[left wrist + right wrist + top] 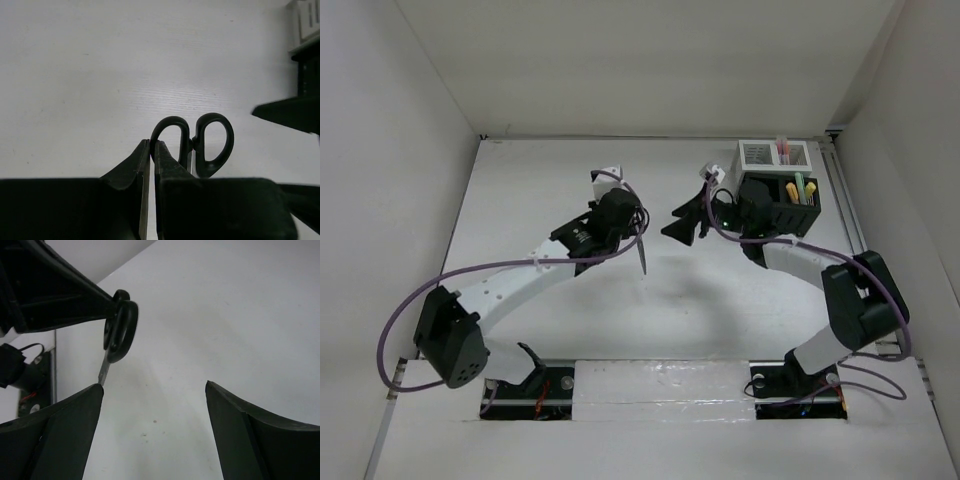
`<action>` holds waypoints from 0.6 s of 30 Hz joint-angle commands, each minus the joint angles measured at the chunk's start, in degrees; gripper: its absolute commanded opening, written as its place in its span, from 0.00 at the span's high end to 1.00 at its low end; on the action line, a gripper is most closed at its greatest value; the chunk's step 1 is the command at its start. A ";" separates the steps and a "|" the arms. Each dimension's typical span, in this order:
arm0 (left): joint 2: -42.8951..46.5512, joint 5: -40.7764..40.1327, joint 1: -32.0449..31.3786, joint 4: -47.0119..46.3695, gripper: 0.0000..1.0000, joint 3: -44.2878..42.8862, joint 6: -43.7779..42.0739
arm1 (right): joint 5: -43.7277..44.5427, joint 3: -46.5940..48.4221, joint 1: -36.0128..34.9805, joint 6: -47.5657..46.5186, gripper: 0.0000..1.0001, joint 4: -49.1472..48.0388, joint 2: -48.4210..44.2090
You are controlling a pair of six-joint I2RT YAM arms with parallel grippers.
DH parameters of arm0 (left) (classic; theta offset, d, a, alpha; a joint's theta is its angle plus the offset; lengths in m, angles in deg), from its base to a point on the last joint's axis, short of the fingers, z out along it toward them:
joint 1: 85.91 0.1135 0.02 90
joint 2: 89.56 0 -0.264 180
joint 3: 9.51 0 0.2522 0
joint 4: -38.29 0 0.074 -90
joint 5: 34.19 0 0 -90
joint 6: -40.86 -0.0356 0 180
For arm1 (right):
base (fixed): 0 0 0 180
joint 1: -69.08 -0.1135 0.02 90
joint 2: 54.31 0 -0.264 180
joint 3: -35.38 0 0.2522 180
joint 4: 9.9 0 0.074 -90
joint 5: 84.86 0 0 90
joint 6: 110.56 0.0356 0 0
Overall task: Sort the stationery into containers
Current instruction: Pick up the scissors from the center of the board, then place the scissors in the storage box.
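Note:
My left gripper (636, 224) holds the black-handled scissors (643, 254) in the air over the table's middle, blade hanging down. In the left wrist view the fingers (152, 143) are shut on one handle loop of the scissors (216, 145). My right gripper (682, 224) points left at them, a short way off, open and empty. In the right wrist view its fingers (155, 389) stand wide apart, and the scissors (120, 332) hang up left of them. The containers stand at the back right: a black organiser (768, 205) with highlighters (799, 188) and a white box (760, 155) with pens (782, 149).
White walls close in the table on three sides. Both arm bases sit at the near edge. The right arm's elbow (863, 295) reaches out to the right. A purple cable (395, 320) loops out beside the left arm.

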 commanded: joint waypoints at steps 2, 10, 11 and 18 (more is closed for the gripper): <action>7.39 -2.75 -4.35 -8.17 1.00 3.47 -5.61 | -9.96 1.63 -0.79 9.60 0.11 -19.79 4.64; 7.92 -2.75 -4.36 -8.17 1.00 3.48 -5.62 | -16.13 1.35 -3.60 41.07 0.17 -64.80 20.36; 7.92 -2.75 -4.36 -8.17 1.00 3.48 -5.62 | -16.14 1.36 -3.60 44.74 0.17 -67.44 21.52; 6.78 -6.17 -4.36 -6.86 1.00 2.87 -4.92 | -15.08 -0.67 -2.55 42.68 0.21 -68.35 19.25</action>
